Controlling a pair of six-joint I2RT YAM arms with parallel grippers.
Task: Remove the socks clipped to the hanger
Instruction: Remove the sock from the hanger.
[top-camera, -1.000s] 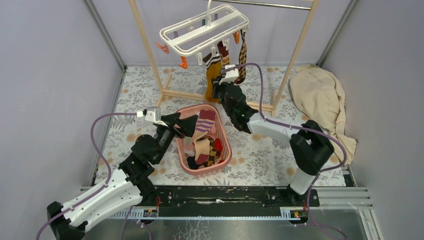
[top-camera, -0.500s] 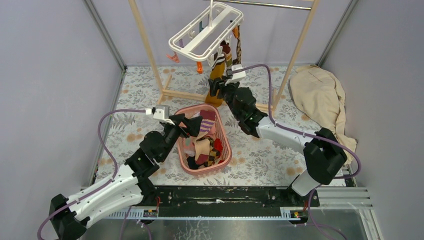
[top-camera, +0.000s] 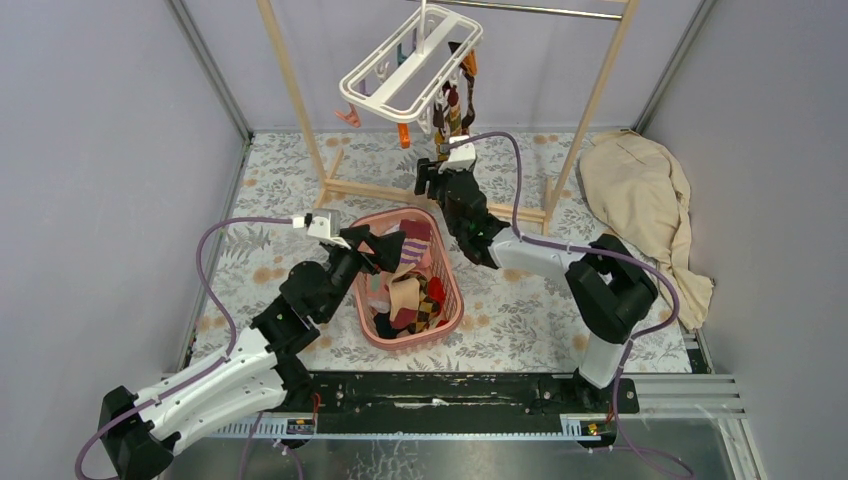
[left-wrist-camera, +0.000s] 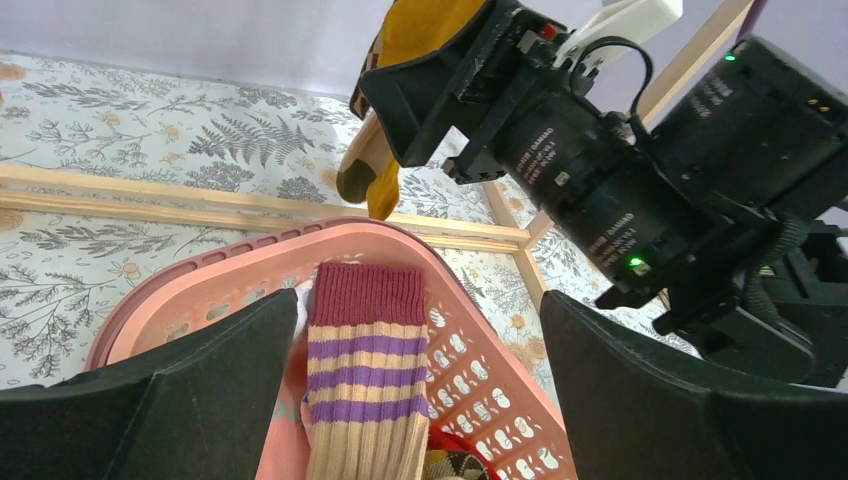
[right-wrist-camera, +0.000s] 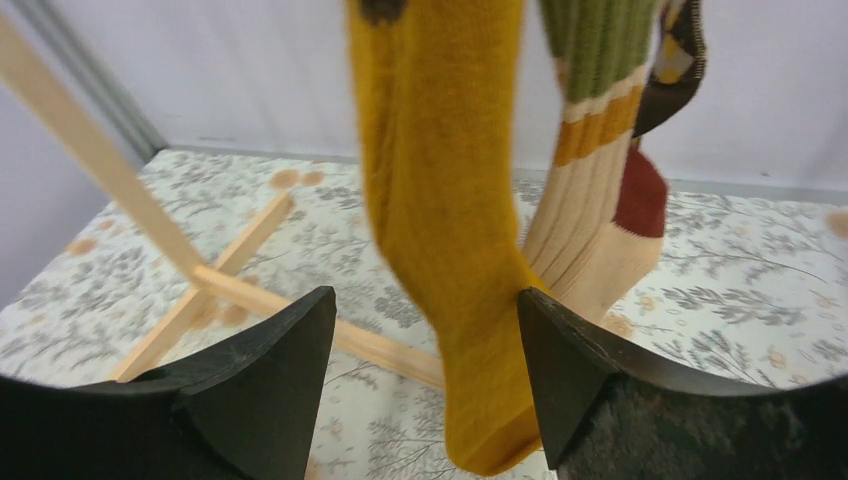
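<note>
The white hanger (top-camera: 410, 65) hangs tilted from the metal rod, with a few socks (top-camera: 455, 100) clipped at its right end. In the right wrist view a mustard sock (right-wrist-camera: 450, 200) dangles between the fingers of my right gripper (right-wrist-camera: 424, 300), close to the right finger. The jaws stand open and grip nothing. A beige-green sock with a red heel (right-wrist-camera: 590, 230) hangs just behind it. My right gripper (top-camera: 430, 180) sits below the hanging socks. My left gripper (top-camera: 375, 250) (left-wrist-camera: 418, 300) is wide open over the pink basket (top-camera: 447, 300), above a maroon-and-purple striped sock (left-wrist-camera: 365, 350).
The pink basket holds several loose socks. The wooden rack (top-camera: 290, 80) carries the rod, and its base bar (right-wrist-camera: 380, 345) runs along the floor under the socks. A large beige cloth (top-camera: 640, 200) lies at the right wall. My right arm (left-wrist-camera: 600, 170) looms beyond the basket.
My right gripper has opened and let go of the mustard sock, then drawn slightly back. The hanger has swung round and now hangs more end-on. The left arm has edged forward over the basket.
</note>
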